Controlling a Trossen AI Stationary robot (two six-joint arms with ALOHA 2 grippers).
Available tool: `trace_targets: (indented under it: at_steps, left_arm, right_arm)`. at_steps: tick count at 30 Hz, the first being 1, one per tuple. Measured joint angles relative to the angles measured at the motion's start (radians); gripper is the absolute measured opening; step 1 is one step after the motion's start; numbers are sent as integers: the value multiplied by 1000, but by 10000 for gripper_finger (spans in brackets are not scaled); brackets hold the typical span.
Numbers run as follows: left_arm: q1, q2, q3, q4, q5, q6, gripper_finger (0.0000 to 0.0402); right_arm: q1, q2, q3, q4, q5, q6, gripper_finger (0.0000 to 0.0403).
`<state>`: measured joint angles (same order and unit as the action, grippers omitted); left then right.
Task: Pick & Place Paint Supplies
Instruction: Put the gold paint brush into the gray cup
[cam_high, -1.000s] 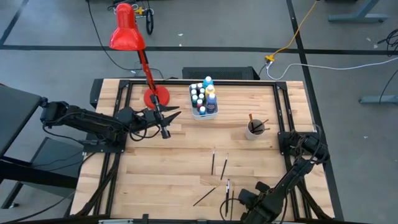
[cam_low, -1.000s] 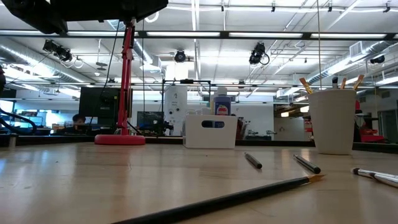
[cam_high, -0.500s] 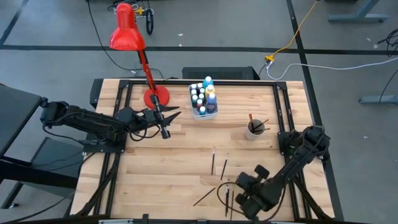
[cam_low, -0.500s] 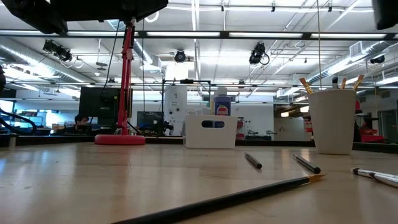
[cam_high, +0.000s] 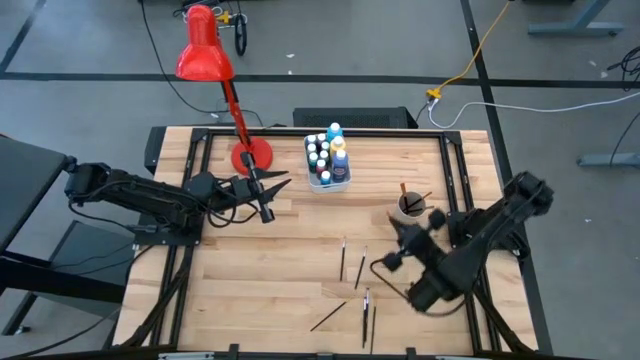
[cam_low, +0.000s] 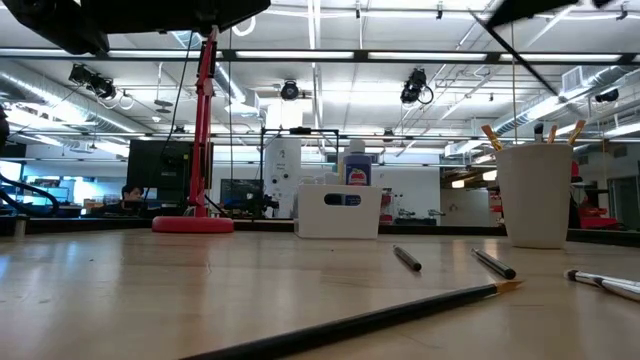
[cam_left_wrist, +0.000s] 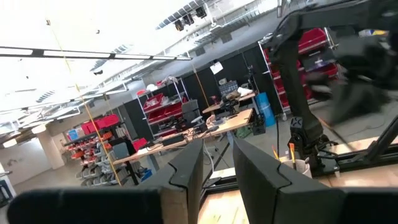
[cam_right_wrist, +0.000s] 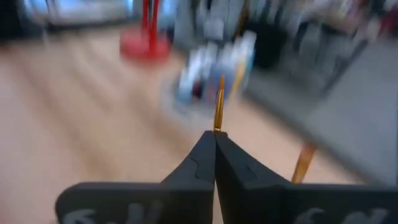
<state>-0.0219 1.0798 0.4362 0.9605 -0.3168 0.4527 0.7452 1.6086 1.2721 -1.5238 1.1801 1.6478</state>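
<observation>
My right gripper (cam_high: 400, 240) hangs above the table just near of the white cup (cam_high: 408, 208), shut on a thin paintbrush (cam_right_wrist: 219, 106). Several more dark brushes (cam_high: 343, 258) lie flat on the wood toward the near edge, also seen in the low view (cam_low: 406, 259). The white-capped paint bottles (cam_high: 325, 155) stand in the white tub (cam_low: 339, 210) at the far side. Other brushes stand in the cup (cam_low: 536, 195). My left gripper (cam_high: 266, 197) waits open beside the lamp base, touching nothing. My right gripper pinches the paintbrush between its two shut fingers. An orange-brown brush head sticks out past the fingertips. The brush is lifted clear of the table; in the low view its dark shaft (cam_low: 515, 50) slants high overhead.
The red desk lamp stands with its round base (cam_high: 250, 157) on the far left of the table, its head reaching beyond the far edge. Black rails (cam_high: 470, 230) frame the tabletop. Bare wood lies in the middle of the table (cam_high: 300, 235).
My right arm has swung from the table's near edge up and toward the far side, ending close to the white cup, with the brush in its fingers. The brush's dark shaft now shows at the top of the low view. My left arm has kept still.
</observation>
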Motion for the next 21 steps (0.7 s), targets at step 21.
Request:
trace_targets:
  at_steps: [21]
  left_arm:
    - [0,0,1,-65,80,-166,96]
  right_arm:
    - [-317,-276,-396,270,110,-268,0]
